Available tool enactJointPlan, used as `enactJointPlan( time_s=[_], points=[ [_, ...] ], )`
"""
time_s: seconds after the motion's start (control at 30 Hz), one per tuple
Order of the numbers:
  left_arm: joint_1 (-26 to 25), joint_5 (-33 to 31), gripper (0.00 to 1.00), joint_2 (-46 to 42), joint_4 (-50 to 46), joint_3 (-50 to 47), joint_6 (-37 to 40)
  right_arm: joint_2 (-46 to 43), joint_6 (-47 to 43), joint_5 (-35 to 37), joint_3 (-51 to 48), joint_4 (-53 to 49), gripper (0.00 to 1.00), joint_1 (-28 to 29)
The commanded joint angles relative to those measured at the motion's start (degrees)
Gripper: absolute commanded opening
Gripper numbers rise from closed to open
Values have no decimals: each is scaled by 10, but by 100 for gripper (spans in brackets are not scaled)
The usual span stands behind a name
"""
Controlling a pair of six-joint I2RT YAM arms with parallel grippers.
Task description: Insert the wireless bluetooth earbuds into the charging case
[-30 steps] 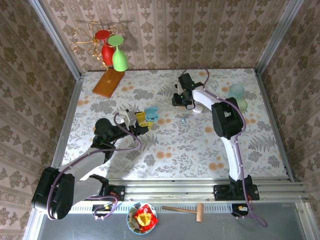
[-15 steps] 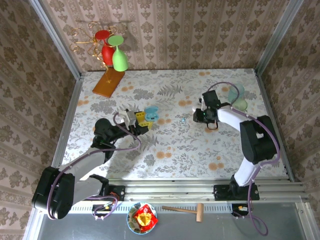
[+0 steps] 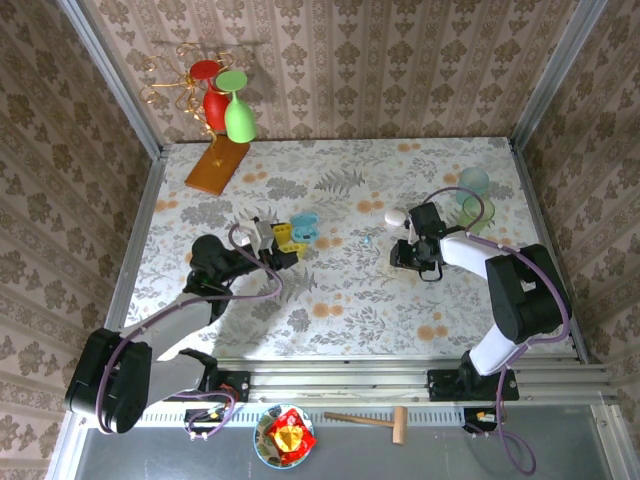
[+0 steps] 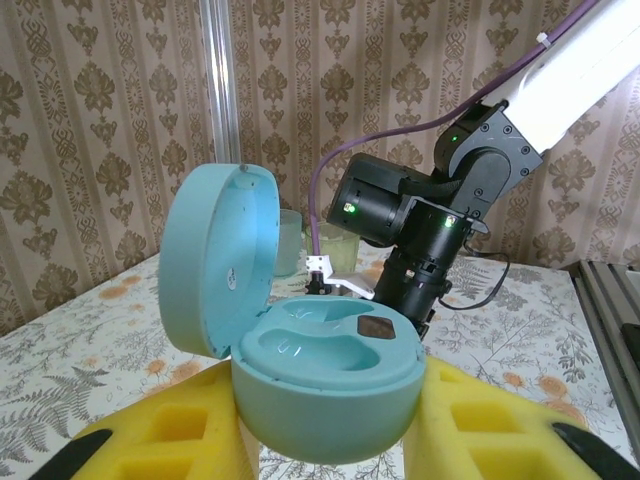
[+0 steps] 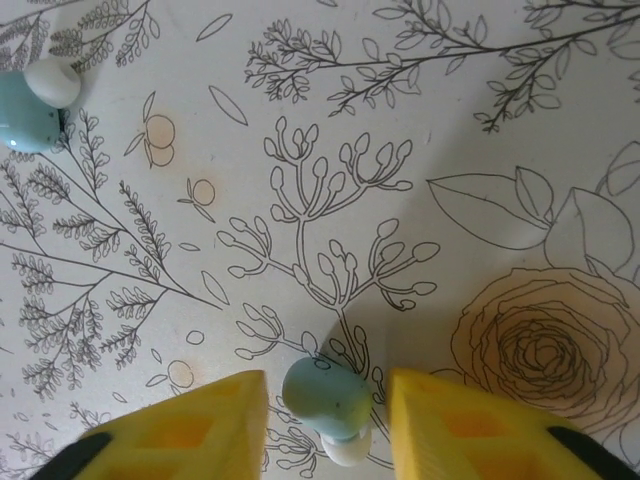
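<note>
Right gripper [image 5: 328, 425], released, straddles an earbud [image 5: 322, 393] on the counter [image 5: 450, 120]: light, smooth, likely slippery; pinch its rounded body. Left gripper [image 4: 330, 440] grasps the open case [image 4: 325, 365].

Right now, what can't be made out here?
Right wrist: earbud between the fingers of the right gripper; its underside is out of view.
Right wrist: second earbud, partly cut off by the left edge.
Top: speck left of the right gripper, too small to identify.
Left wrist: case underside, hidden by the left gripper.
</note>
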Motion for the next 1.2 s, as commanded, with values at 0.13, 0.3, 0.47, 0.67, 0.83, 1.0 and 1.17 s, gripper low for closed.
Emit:
enactJointPlan(
  time_s=[0.13,0.3,0.47,0.67,0.83,1.0,1.17],
  points=[
    [2,13,34,-2,22,16,-11,-44,-34,34,5,-12,55,3],
    [2,14,34,7,40,14,-17,11,-45,-27,29,10,58,0],
    [1,14,34,6,52,10,-25,22,-58,-36,20,24,51,0],
    [-1,12,34,0,44,10,-20,-4,-72,-71,-19,13,48,-4],
    [-1,13,34,2,43,11,-20,-38,-61,-115,-54,17,46,-4],
    [-1,13,34,3,43,12,-21,-65,-49,-112,-62,2,45,-4],
    [-4,14,34,6,42,15,-20,-95,-3,-48,-64,9,45,-12]
  ],
)
